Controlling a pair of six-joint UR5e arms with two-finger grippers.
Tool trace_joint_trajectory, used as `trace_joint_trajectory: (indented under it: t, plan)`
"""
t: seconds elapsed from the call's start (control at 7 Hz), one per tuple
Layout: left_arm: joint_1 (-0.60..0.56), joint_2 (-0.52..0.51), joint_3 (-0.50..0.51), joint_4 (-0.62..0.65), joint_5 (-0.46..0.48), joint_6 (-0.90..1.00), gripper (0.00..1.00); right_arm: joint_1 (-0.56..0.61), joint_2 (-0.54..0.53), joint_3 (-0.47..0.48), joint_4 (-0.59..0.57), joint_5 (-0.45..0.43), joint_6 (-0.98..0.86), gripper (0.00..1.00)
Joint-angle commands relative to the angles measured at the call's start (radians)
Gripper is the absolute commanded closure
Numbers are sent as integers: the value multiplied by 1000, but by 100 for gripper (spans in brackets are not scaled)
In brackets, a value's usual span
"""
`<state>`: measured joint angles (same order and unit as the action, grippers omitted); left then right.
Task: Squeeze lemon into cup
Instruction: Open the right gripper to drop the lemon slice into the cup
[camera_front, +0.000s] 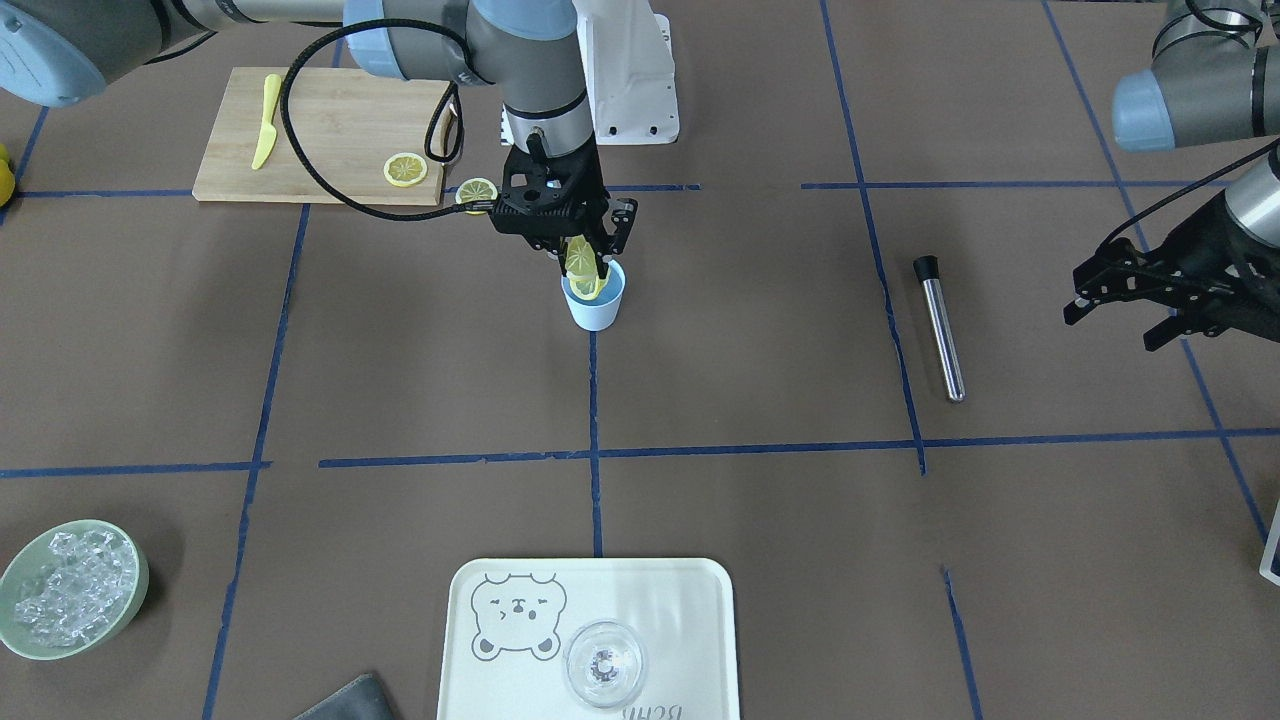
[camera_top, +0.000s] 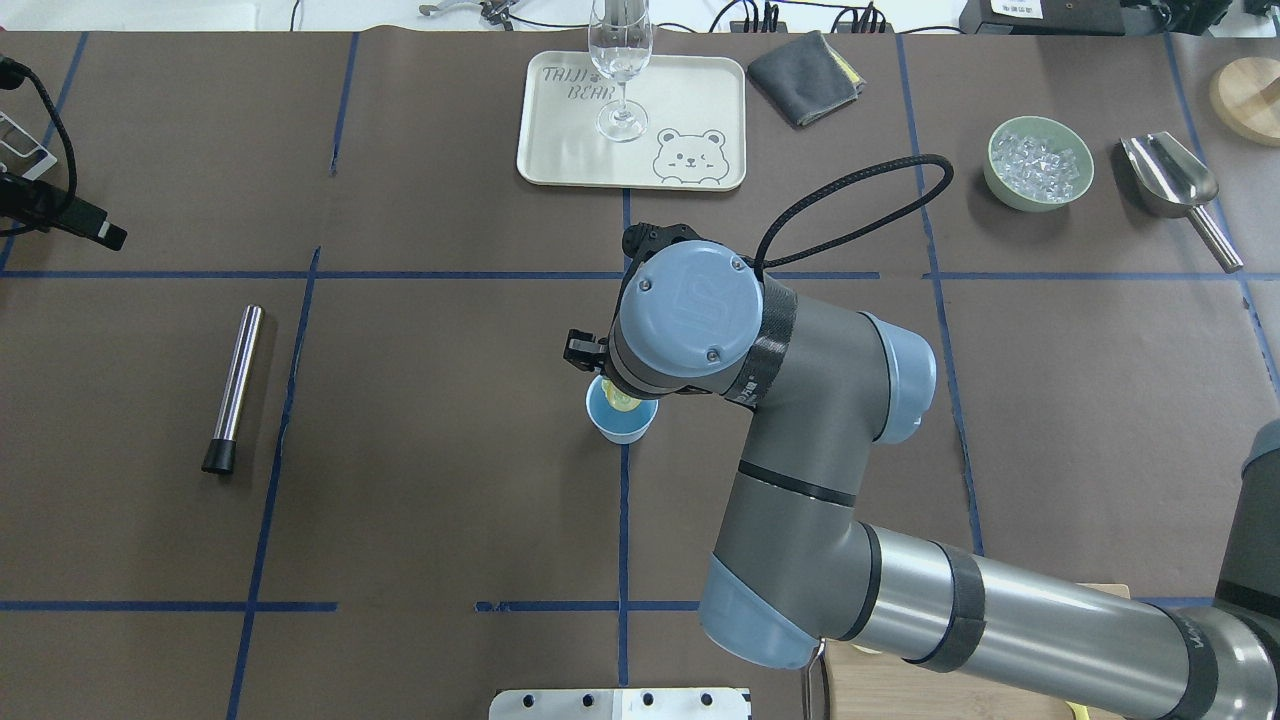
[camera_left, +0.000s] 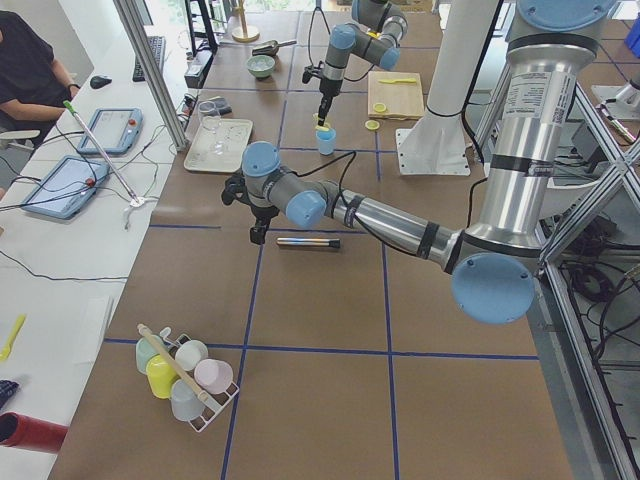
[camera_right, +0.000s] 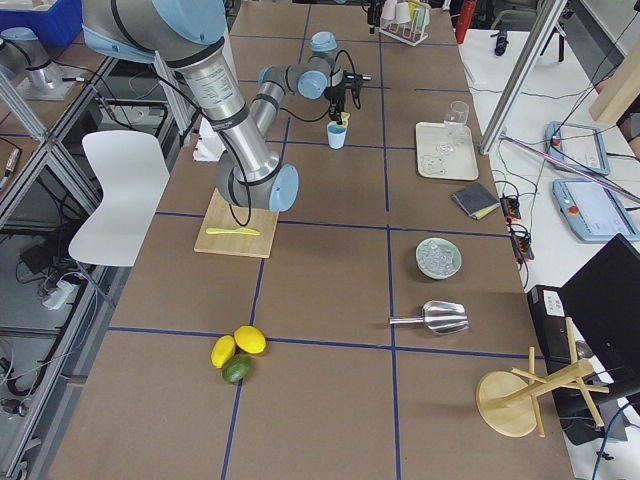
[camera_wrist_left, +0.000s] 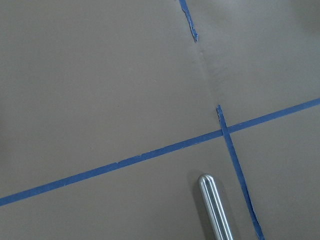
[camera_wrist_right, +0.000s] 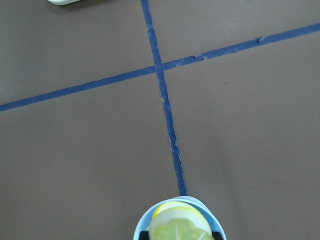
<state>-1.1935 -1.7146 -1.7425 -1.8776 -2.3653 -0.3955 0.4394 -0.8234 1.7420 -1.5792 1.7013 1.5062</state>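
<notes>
Front view: right jaws clamped on the lemon (camera_front: 581, 266), held on edge, its lower rim dipping into the cup (camera_front: 596, 306). Left jaws apart, empty, well clear.
Overhead view: the wrist hides only a little of the cup.
Right wrist view: lemon centred over the cup mouth.
Handling: lemon likely light, soft, slippery; press across its flat faces. Cup likely tips easily.

Logged brown table (camera_front: 760, 330), gridded with blue tape. Found cup (camera_front: 594, 305) upright near centre, on tape line. Noted cutting board (camera_front: 330, 140) toward robot-side edge, loose lemon slice (camera_front: 477, 192) on table just off its corner. Saw metal tube (camera_front: 940, 330) lying toward left end; tray (camera_front: 660, 590), grey cloth (camera_top: 806, 64), ice bowl (camera_top: 1038, 203), scoop (camera_top: 1170, 175) along far edge.
</notes>
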Motion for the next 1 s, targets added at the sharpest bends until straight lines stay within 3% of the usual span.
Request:
trace_joint_trajectory:
  t: [0.0,0.57,0.71,0.86]
  plan:
    - [0,-5,3,0,1,1,0,-1,3,-10,2,4,0,32]
    - [0,-8,9,0,0,1,0,-1,4,-12,4,4,0,21]
    - [0,-8,9,0,0,1,0,-1,6,-9,2,8,0,16]
    - [0,-25,20,0,0,-6,0,2,3,-1,-4,52,-9,3]
